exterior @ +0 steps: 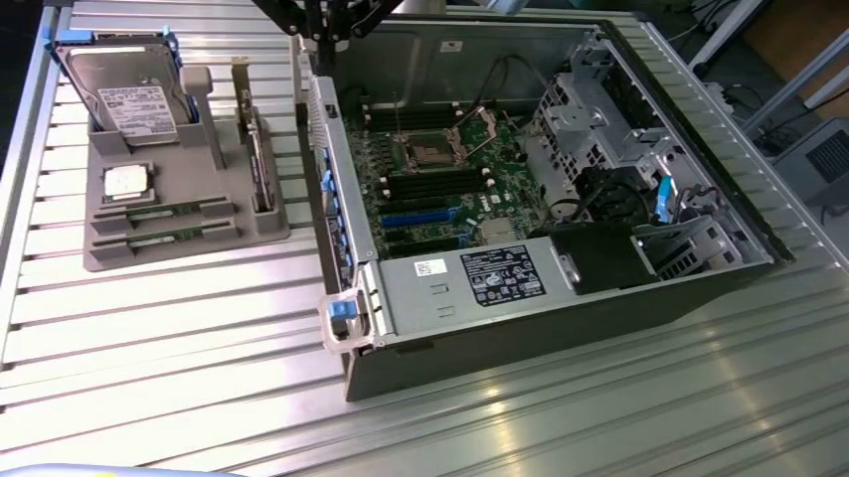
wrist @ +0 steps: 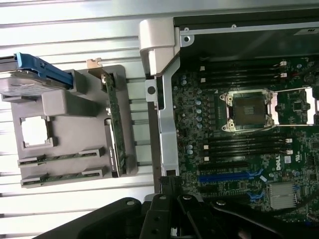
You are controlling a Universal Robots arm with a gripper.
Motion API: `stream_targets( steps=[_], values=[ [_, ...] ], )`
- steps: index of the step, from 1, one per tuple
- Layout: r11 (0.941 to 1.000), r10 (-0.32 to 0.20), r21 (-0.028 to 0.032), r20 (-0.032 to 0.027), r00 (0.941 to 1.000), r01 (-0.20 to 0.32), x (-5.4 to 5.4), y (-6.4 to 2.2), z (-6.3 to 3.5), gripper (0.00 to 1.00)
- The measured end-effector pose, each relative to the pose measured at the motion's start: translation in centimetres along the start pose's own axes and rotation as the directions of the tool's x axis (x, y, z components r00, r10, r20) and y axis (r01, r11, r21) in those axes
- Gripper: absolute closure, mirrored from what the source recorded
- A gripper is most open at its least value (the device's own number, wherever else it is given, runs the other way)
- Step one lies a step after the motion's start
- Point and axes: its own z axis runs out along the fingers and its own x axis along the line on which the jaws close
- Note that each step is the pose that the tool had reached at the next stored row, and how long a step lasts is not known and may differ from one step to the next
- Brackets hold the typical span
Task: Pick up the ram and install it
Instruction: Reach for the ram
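Two ram sticks, thin and green, lie flat side by side in the front slots of a grey holder (exterior: pixel 186 248): one ram stick (exterior: pixel 159 212) (wrist: pixel 64 158) and a second ram stick (exterior: pixel 166 237) (wrist: pixel 61 177). My gripper (exterior: pixel 325 30) (wrist: pixel 172 201) hangs shut and holds nothing, high over the left wall of the open computer case (exterior: pixel 558 328), between the holder and the motherboard. The motherboard's dark memory slots (exterior: pixel 422 185) (wrist: pixel 244 145) sit beside the open processor socket (exterior: pixel 431 151) (wrist: pixel 249 112).
The holder also carries a hard drive (exterior: pixel 126 94) with a blue bracket, a silver processor chip (exterior: pixel 126 182), and an upright expansion card (exterior: pixel 254 149). Everything rests on a slatted metal table (exterior: pixel 173 338). Inside the case are a power supply (exterior: pixel 464 283), cables and drive cages.
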Motion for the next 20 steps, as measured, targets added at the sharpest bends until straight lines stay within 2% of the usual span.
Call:
stream_targets(
  steps=[20],
  values=[
    [1.0000,0.000,0.0000,0.0000,1.0000,0.000,2.1,-0.16,-0.06,0.90]
  ],
)
